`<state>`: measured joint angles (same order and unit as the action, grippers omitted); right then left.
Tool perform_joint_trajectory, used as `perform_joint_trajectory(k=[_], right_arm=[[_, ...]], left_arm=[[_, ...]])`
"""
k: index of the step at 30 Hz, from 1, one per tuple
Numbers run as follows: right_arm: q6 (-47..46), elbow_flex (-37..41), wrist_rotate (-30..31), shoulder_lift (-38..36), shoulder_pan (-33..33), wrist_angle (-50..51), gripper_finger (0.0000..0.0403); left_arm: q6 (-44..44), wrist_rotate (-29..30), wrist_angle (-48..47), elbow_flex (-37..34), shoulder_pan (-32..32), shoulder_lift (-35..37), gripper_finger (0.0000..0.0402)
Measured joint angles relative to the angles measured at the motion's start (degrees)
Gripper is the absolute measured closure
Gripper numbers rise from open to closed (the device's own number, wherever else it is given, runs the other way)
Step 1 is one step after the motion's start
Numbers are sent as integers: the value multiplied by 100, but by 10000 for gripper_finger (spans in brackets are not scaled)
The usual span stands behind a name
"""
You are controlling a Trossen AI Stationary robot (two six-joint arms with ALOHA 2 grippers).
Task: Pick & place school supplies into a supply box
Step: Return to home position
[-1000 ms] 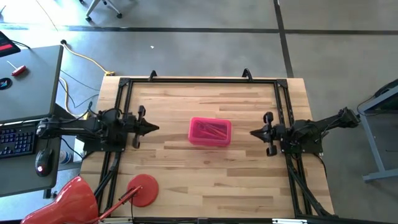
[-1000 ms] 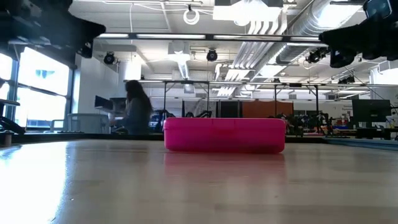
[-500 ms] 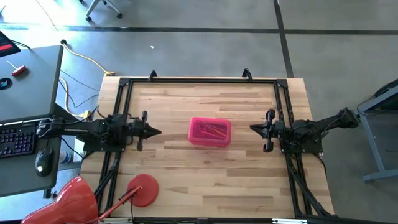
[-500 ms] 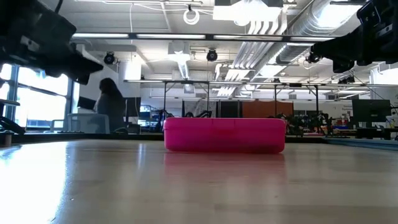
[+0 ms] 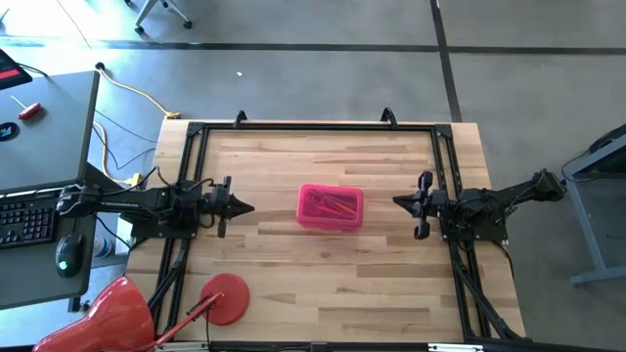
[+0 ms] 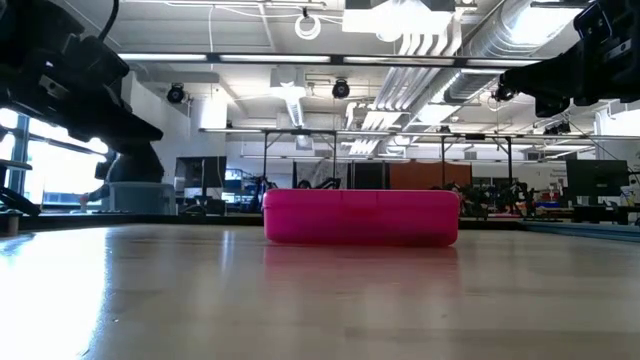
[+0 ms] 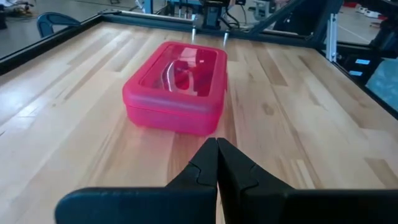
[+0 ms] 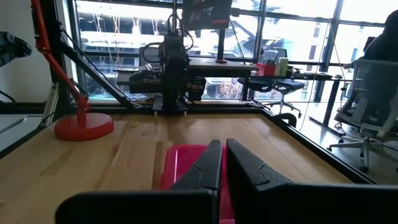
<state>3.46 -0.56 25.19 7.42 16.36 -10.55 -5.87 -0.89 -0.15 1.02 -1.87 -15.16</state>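
The bright pink supply box (image 5: 331, 207) rests flat on the middle of the table with its clear pink lid closed; it shows in the low view (image 6: 360, 217) and left wrist view (image 7: 176, 87) too. Thin supplies show dimly through the lid (image 7: 186, 70). My left gripper (image 5: 249, 206) is shut and empty, left of the box, above the table. My right gripper (image 5: 396, 203) is shut and empty, right of the box, held above the table; it also shows in its own wrist view (image 8: 224, 152).
A red desk lamp with a round base stands near the table's front left corner. A black metal frame (image 5: 313, 127) runs along the far and side edges. A desk with a keyboard (image 5: 29, 220) stands left of the table.
My left gripper has turned about its own axis and has moved down. My right gripper has turned slightly as well. The box has stayed still. A person in the room behind has walked leftward.
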Motion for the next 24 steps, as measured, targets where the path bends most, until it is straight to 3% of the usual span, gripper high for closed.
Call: perform_joint_trajectory(k=[9,24], right_arm=[[0,0,-2,0,2,0,403],[0,2,-4,0,2,2,403]], left_arm=[[0,0,-1,-2,0,45,369],[-2,23,11,-7,0,997,369]])
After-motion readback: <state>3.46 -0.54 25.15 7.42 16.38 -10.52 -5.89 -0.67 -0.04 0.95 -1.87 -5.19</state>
